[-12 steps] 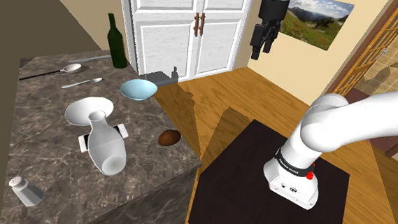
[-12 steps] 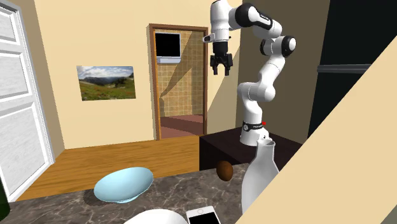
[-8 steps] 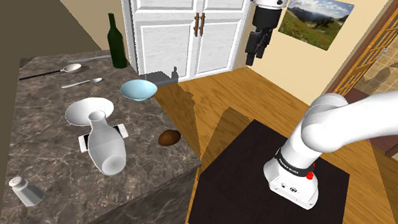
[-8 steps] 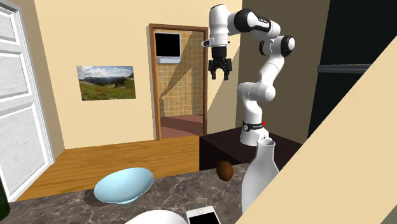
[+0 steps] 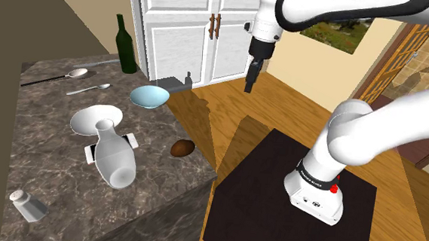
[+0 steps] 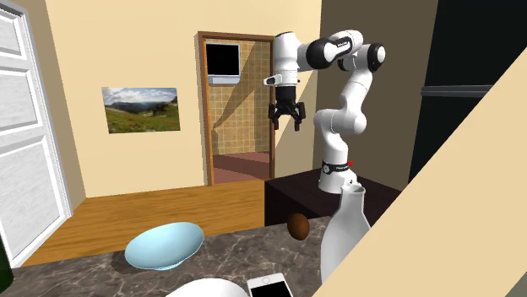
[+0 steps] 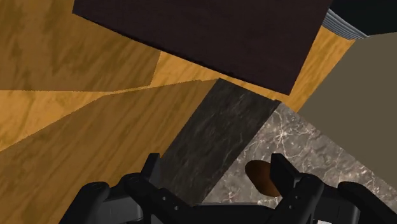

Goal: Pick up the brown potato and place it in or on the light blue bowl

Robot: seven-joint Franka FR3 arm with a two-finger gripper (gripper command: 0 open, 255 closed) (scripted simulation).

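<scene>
Hovering high over the wood floor (image 5: pixel 228 113) with fingers spread and empty, the gripper (image 5: pixel 249 84) looks to be in its approach step, well apart from the brown potato (image 5: pixel 182 147) at the counter's (image 5: pixel 51 183) edge near the white vase (image 5: pixel 114 160), so next it needs to drop over the potato and close.

Lettering on the arm
White capitals on a black strip, seemingly "FRANKA", run along the white arm (image 5: pixel 347 2), cut by the shoulder view's top edge; print on its base band (image 5: pixel 313 181) is illegible.
</scene>
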